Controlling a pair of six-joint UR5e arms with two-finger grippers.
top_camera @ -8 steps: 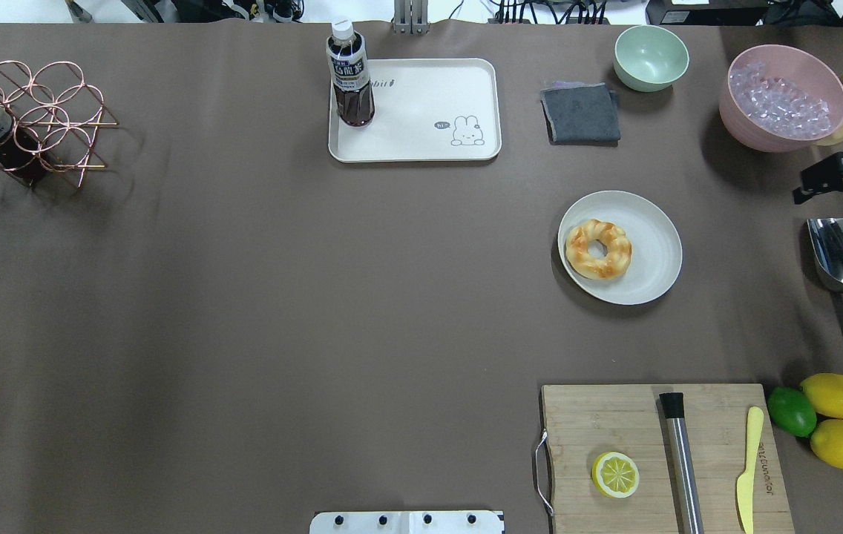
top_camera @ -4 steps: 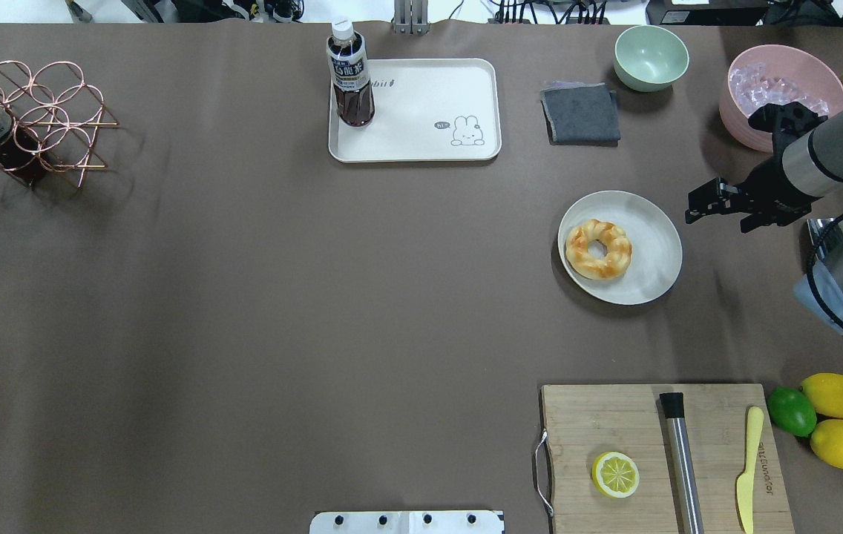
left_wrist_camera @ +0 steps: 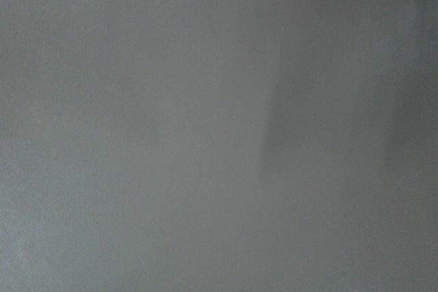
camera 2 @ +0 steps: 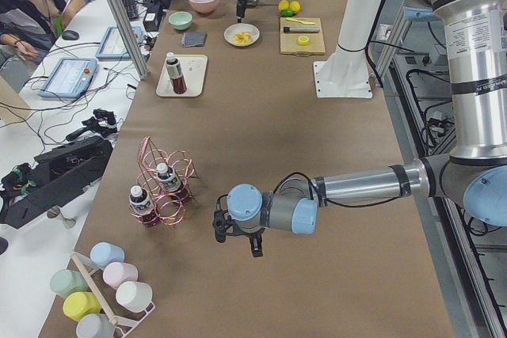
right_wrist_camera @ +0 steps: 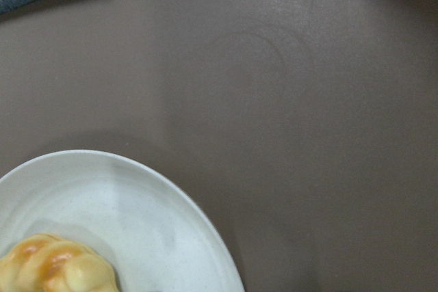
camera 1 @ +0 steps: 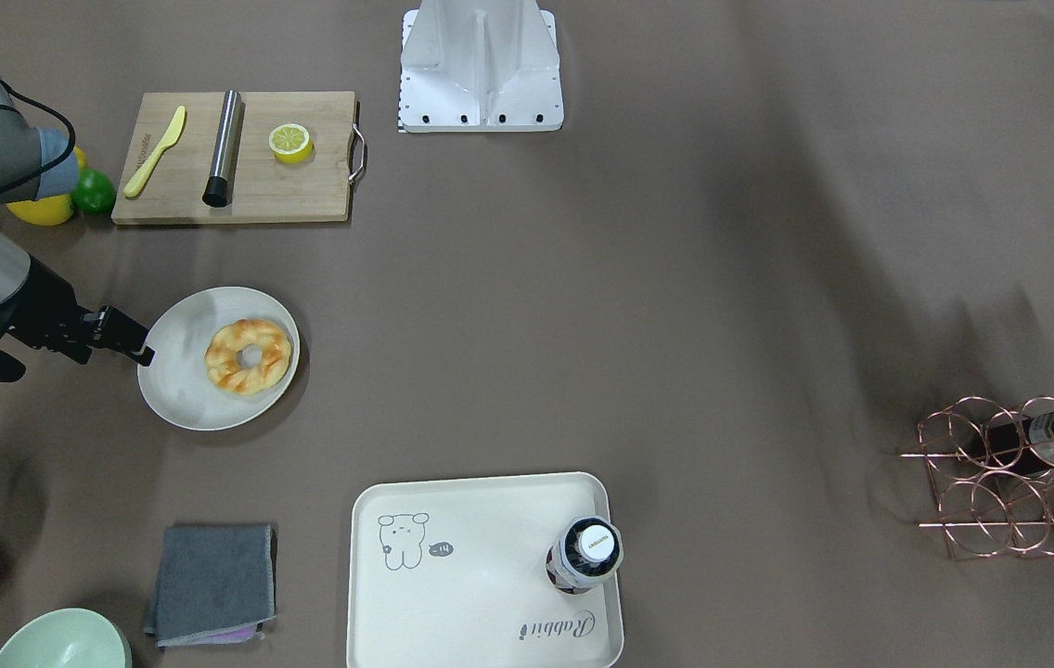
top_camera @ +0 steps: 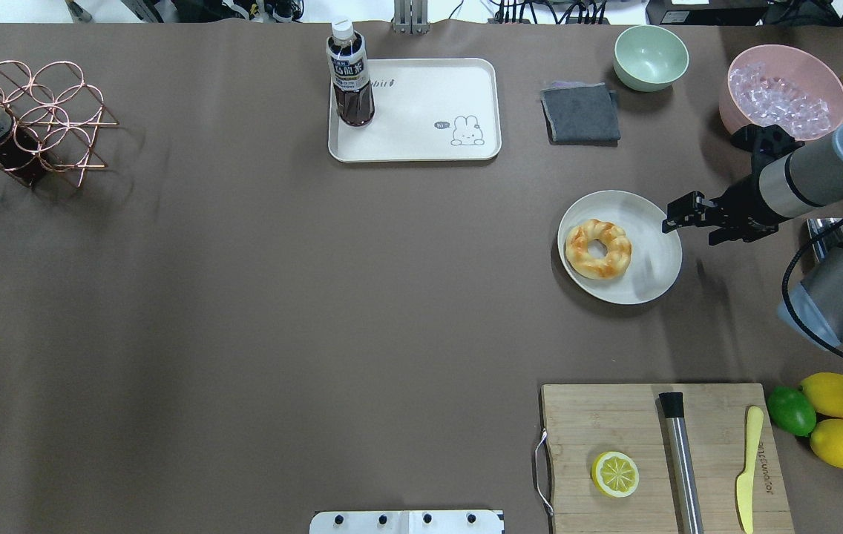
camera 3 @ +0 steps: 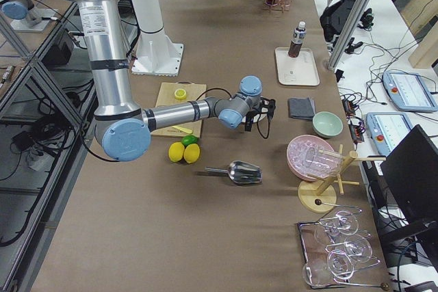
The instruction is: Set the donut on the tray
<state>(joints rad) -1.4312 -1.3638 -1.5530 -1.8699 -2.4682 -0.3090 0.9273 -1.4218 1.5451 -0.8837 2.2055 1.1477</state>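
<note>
The donut [top_camera: 598,249] is a golden twisted ring lying on the left half of a round off-white plate [top_camera: 655,263]. It also shows in the front view [camera 1: 249,355] and at the bottom left of the right wrist view [right_wrist_camera: 55,271]. My right gripper [top_camera: 674,215] hovers at the plate's right rim, pointing at the donut, and looks open and empty. The cream tray [top_camera: 421,111] with the rabbit drawing lies at the far middle and carries a dark bottle [top_camera: 349,74] in its left corner. My left gripper [camera 2: 235,235] shows in the left side view and at the right edge of the front view; I cannot tell its state.
A grey cloth [top_camera: 581,113], a green bowl [top_camera: 650,57] and a pink bowl of ice [top_camera: 781,96] sit at the far right. A cutting board [top_camera: 614,423] with a half lemon [top_camera: 615,475] is at the near right. A copper wire rack [top_camera: 28,122] stands far left.
My right arm has come in from the table's right edge and moved left. Its gripper now sits at the plate's right rim. The donut has not moved.
</note>
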